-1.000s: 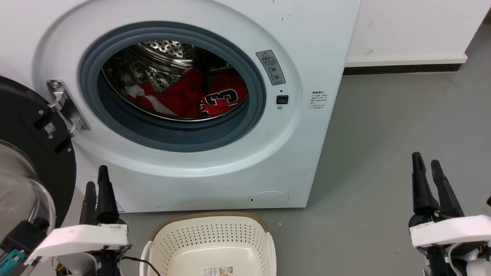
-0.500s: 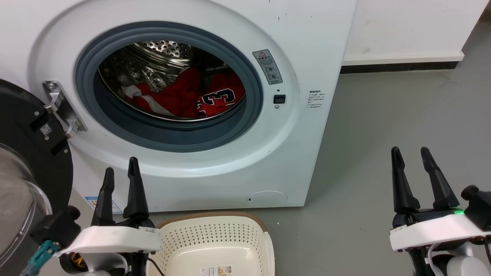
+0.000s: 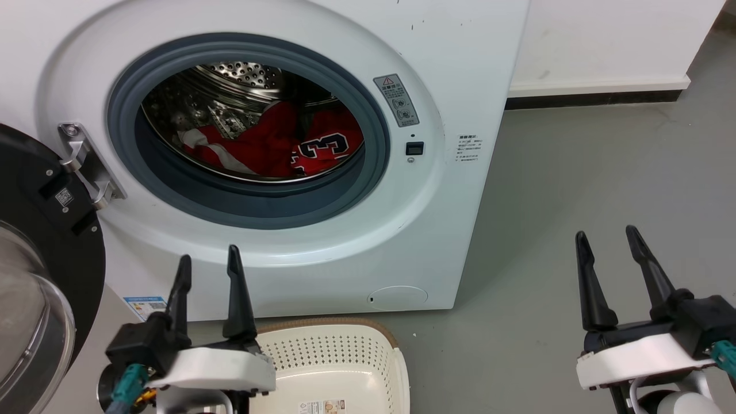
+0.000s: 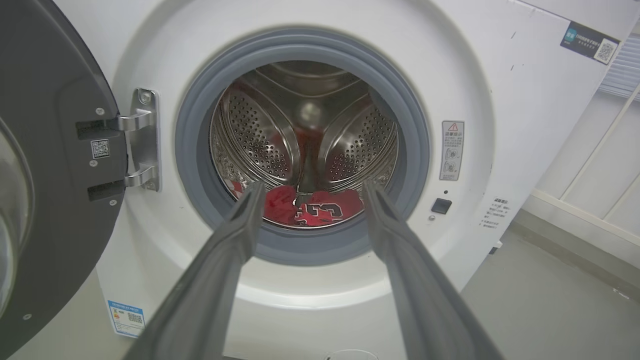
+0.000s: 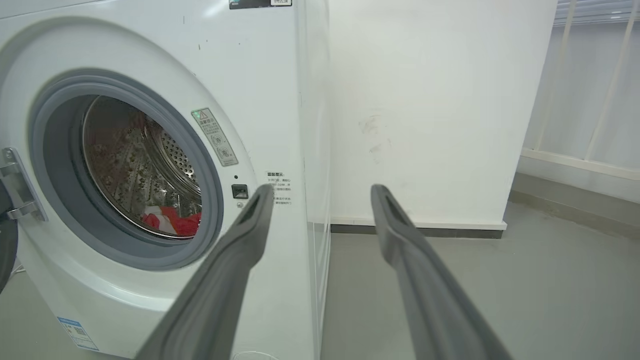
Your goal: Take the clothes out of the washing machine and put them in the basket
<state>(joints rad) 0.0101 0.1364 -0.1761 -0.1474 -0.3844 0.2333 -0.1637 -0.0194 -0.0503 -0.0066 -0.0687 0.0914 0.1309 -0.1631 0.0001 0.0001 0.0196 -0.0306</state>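
The white washing machine (image 3: 448,69) stands with its dark door (image 3: 40,230) swung open to the left. Red clothes (image 3: 270,149) lie at the bottom of the steel drum, one with white trim, one a jersey with numerals; they also show as clothes (image 4: 310,207) and clothes (image 5: 172,220). The cream basket (image 3: 345,353) sits on the floor just in front of the machine. My left gripper (image 3: 208,259) is open below the porthole, above the basket's left rim, its left gripper (image 4: 310,192) fingers pointing at the drum. My right gripper (image 3: 606,236) hangs open over the floor to the machine's right.
Grey floor (image 3: 604,172) spreads to the right of the machine. A white wall with a dark baseboard (image 3: 592,100) runs behind it. The open door takes up the space at the left.
My left gripper has moved right and up toward the porthole, and its fingers have stayed open. My right gripper has shifted left and stayed open. The camera has drifted slightly.
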